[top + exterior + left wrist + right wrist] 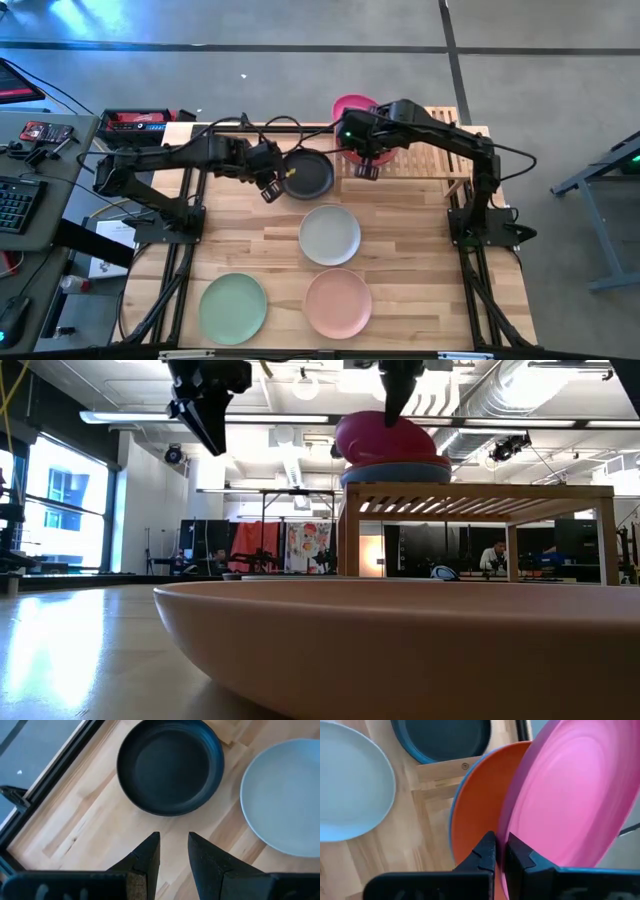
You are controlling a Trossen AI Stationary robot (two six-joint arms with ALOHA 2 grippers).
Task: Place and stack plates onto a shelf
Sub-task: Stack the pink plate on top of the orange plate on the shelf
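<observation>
The magenta plate [570, 795] stands tilted on a rust-orange plate [475, 810], which lies on a blue plate [395, 472] on the light-wood shelf [480, 495]. My right gripper [499, 845] is shut on the magenta plate's rim from above the shelf [430, 155]. My left gripper [174, 840] hangs open above the bare table, just left of the black plate [308, 175], and touches nothing. The black plate [170, 765] lies flat on the tabletop. The purple plate does not show. My right gripper pinches the magenta plate's rim [506, 827] between its two fingers, one on the plate's inner face and one on its underside. The fingers come from above, pointing down [397, 405]. The plate is tilted, with its lower part on the stack [400, 460].
On the table lie an off-white plate [330, 235], a mint green plate [232, 305] and a peach-pink plate [338, 303], which fills the low view's foreground [400, 650]. The right half of the shelf top is bare slats. A desk with gear stands beyond the table's left edge.
</observation>
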